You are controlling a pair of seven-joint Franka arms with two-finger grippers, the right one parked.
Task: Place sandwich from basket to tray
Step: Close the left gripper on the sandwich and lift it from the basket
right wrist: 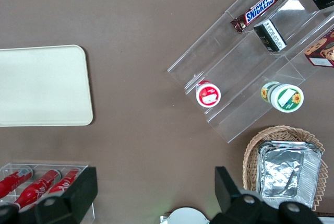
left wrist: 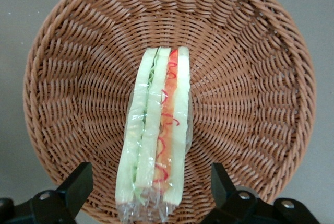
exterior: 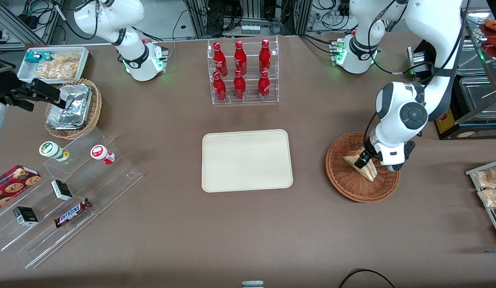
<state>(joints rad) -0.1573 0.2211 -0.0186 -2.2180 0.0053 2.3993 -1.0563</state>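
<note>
Sandwich (left wrist: 155, 130) below spread gripper (left wrist: 148, 185) fingers

Rough woven wicker basket (left wrist: 250, 78); glossy clear plastic-wrapped sandwich (left wrist: 156, 130); matt tray (exterior: 246, 160).

Table (exterior: 171, 224): brown, matte.
Centre: cream tray (exterior: 247, 160).
Working arm's end: reddish-brown wicker basket (exterior: 352, 184), the gripper (exterior: 364, 159) above it.
Farther from the front camera: clear rack of red bottles (exterior: 243, 72).
Parked arm's end: acrylic step display (exterior: 63, 200), tan foil-packet basket (exterior: 93, 116), white snack bin (exterior: 55, 64).
</note>
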